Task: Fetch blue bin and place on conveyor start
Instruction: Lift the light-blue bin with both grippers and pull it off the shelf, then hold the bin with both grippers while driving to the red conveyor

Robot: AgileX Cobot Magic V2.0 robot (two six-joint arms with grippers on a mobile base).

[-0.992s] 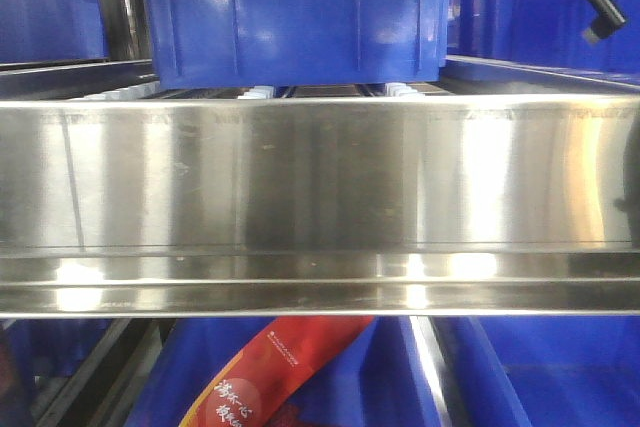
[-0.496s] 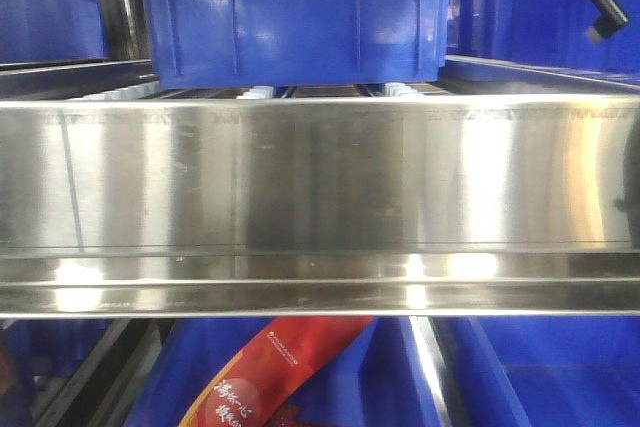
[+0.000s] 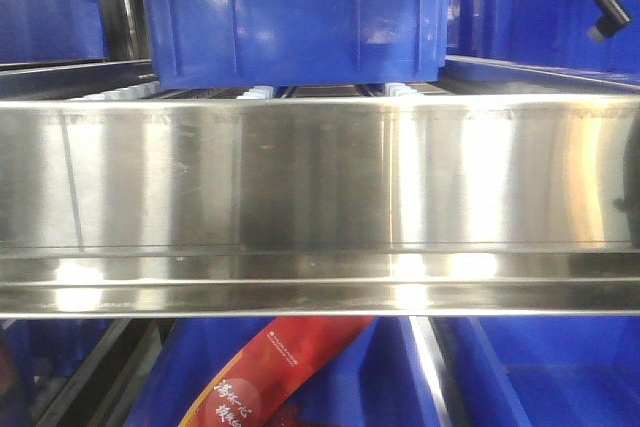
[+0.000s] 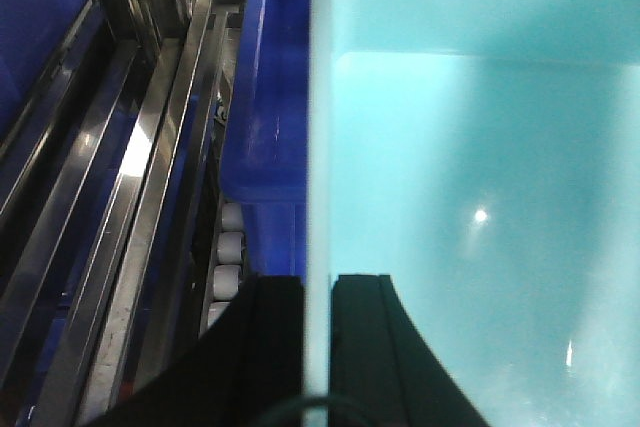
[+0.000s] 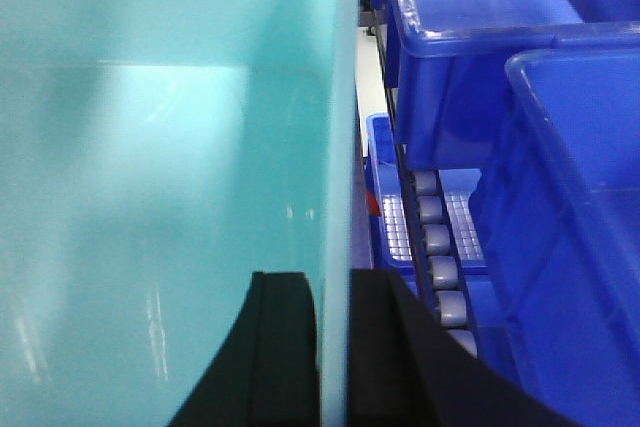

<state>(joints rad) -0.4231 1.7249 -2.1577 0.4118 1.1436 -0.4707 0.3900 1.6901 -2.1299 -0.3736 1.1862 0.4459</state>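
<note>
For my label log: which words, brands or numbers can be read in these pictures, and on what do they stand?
Red packet below the steel rail: gold Chinese characters and small white print, both too blurred to read.
No other text in any view.

Dark-blue crates (image 3: 290,12) rest on white rollers (image 3: 256,92) behind a gleaming steel rail (image 3: 320,177).

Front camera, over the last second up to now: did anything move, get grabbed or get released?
Nothing visibly changed. The dark blue crate, the steel shelf rail, the red packet and the black cable sit as before. The wrist views show only the present moment: the left gripper and the right gripper each clamp a wall of the blue bin.
</note>
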